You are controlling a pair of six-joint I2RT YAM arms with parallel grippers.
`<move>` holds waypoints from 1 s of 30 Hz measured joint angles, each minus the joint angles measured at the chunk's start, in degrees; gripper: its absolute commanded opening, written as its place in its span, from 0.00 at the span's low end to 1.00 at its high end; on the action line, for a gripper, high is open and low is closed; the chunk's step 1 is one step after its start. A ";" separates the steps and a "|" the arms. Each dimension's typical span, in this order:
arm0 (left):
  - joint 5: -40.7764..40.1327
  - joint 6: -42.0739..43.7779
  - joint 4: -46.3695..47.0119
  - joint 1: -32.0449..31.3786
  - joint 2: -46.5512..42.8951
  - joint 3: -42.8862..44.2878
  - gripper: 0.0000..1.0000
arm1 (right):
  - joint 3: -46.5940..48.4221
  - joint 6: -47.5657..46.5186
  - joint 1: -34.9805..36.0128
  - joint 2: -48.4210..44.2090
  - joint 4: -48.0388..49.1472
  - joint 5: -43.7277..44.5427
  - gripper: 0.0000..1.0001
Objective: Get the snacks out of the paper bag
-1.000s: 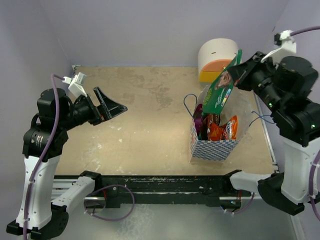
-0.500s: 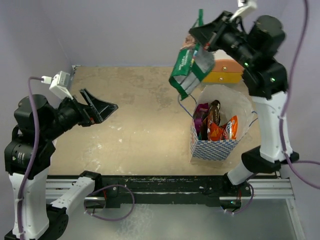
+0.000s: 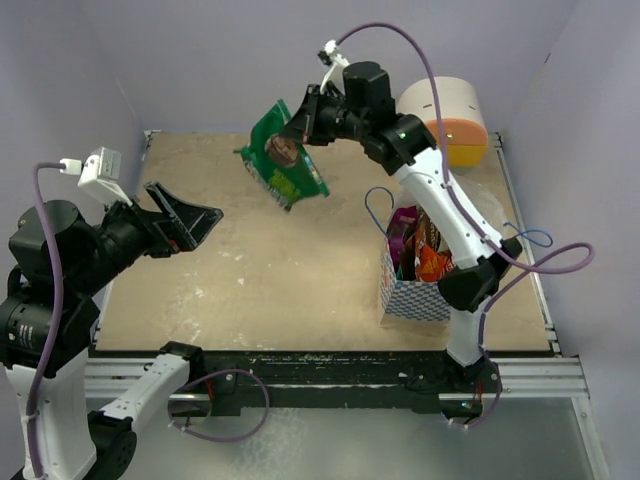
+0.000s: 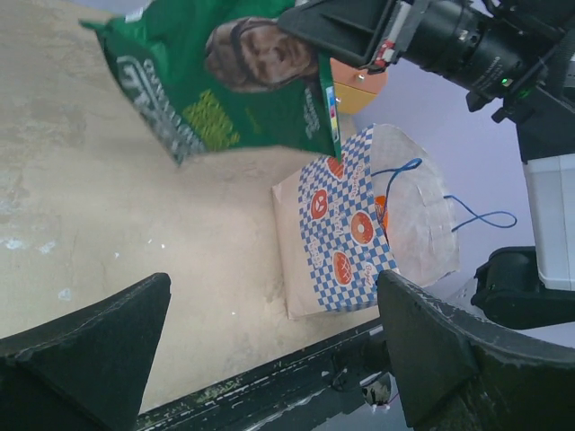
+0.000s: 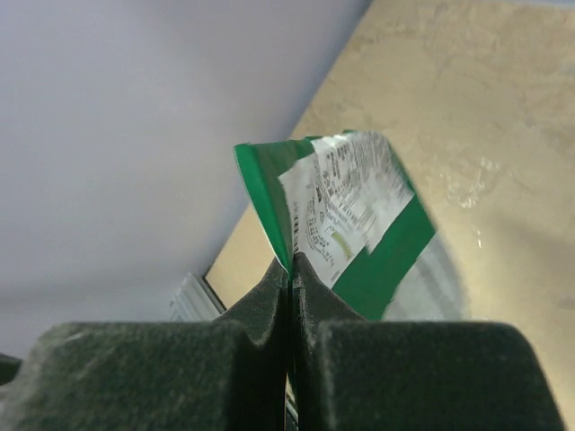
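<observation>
While the left gripper (image 3: 185, 217) hangs over the left side of the mottled beige table (image 3: 250, 290) with its dark wedge-shaped fingers spread wide, a glossy, crinkled green packet (image 3: 285, 165) dangles in the air above the table's middle rear. The right gripper (image 3: 300, 125) pinches the packet's flat top seam, its black jaws pressed tight together on the foil. Further right, the paper bag (image 3: 415, 297) stands upright near the front edge, creased cream paper with blue checks and orange-red roundels. An orange packet (image 3: 432, 262) and a magenta packet (image 3: 398, 226) poke from its open mouth. A cream domed cabinet (image 3: 440, 103) sits behind it.
</observation>
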 measured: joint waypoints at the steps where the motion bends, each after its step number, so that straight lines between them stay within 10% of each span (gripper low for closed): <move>1: -0.15 0.15 -0.26 0.00 0.15 0.00 0.99 | -0.13 -0.20 0.26 0.76 -0.52 0.00 0.00; 14: -0.79 1.51 -0.52 0.00 2.78 0.00 0.99 | 0.37 -11.76 0.31 9.55 -9.31 1.62 0.00; 30: -1.81 3.17 -4.07 0.00 4.37 3.87 0.99 | 8.15 -37.62 3.08 15.28 -12.22 27.34 0.03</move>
